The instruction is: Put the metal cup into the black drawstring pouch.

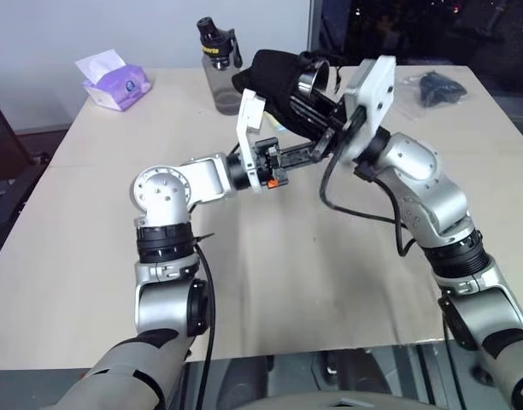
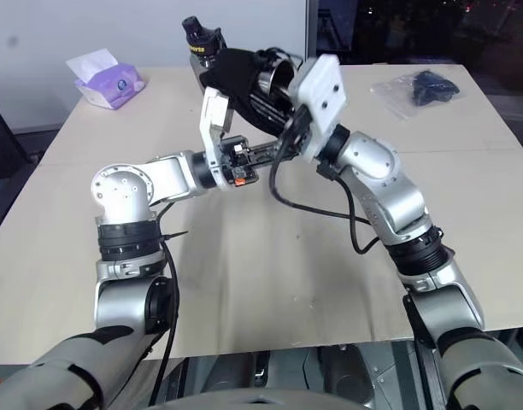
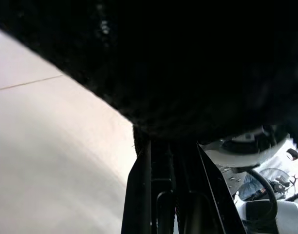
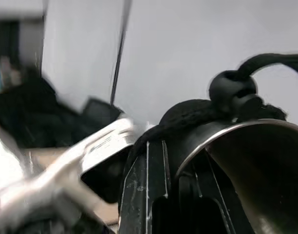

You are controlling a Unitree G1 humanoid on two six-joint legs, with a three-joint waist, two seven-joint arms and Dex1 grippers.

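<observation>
Fingers, right gripper (image 1: pixel 317 94): closed on the metal cup (image 1: pixel 311 79), which you see held up in the upper centre of the head view, above the table (image 1: pixel 330 282). In the right wrist view the black fingers (image 4: pixel 149 195) run up along the cup's shiny rim, with the fabric lapping over that rim beside them. Fingers, left gripper (image 1: pixel 306 154): closed, pinching the lower edge of the black drawstring pouch (image 1: pixel 274 77); in the left wrist view the dark cloth hangs right at the fingertip ends. Pouch: you have it drawn over the cup from the left, bulging toward the upper left of the frame; its round cord toggle (image 4: pixel 233 90) sits on the cup's rim. Cup: long axis lies tilted, not upright; the open mouth faces right and toward you, the base end is buried in the pouch. Also on the table: grey bottle with black cap (image 1: pixel 217 64) just behind the pouch, tissue pack (image 1: pixel 114 81) at upper left, plastic-wrapped dark bundle (image 1: pixel 432 88) at upper right.
</observation>
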